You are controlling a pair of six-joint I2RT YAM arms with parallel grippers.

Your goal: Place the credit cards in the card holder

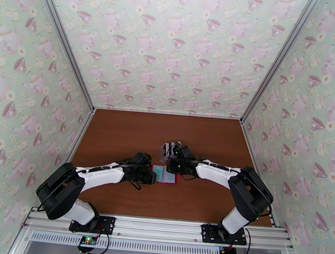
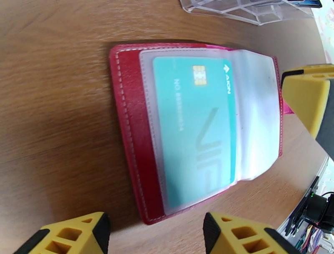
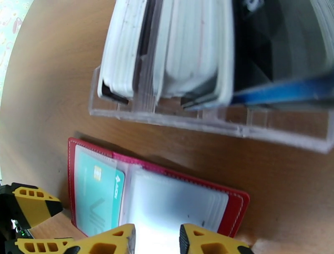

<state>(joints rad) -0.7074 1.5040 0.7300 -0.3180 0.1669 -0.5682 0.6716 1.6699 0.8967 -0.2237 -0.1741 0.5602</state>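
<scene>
the card holder (image 1: 166,176) lies open and flat on the wooden counter (image 1: 120,135), between the two arms and just in front of a clear plastic slotted stand (image 1: 170,148). in the left wrist view its red cover (image 2: 133,133) frames a stack of clear inner sleeves. one teal credit card (image 2: 192,129) sits inside the sleeve on the page nearer the left arm, chip side up. the other page (image 3: 175,204) shows pale sleeves with no card visible in them.

the stand (image 3: 208,121) carries upright cards: white ones (image 3: 125,50), black ones (image 3: 267,41) and a blue one (image 3: 288,92).

left pincer (image 2: 156,234): low, at the edge of the card holder's teal-card page. jaws are well apart, with nothing between them.

right pincer (image 3: 156,238): positioned over the empty-looking page, at the edge opposite the stand. one of its yellow fingers (image 2: 307,100) stands at the outer edge of that page. jaws show a narrow gap with the pale sleeve behind it. whether they pinch the sleeve cannot be told.
</scene>
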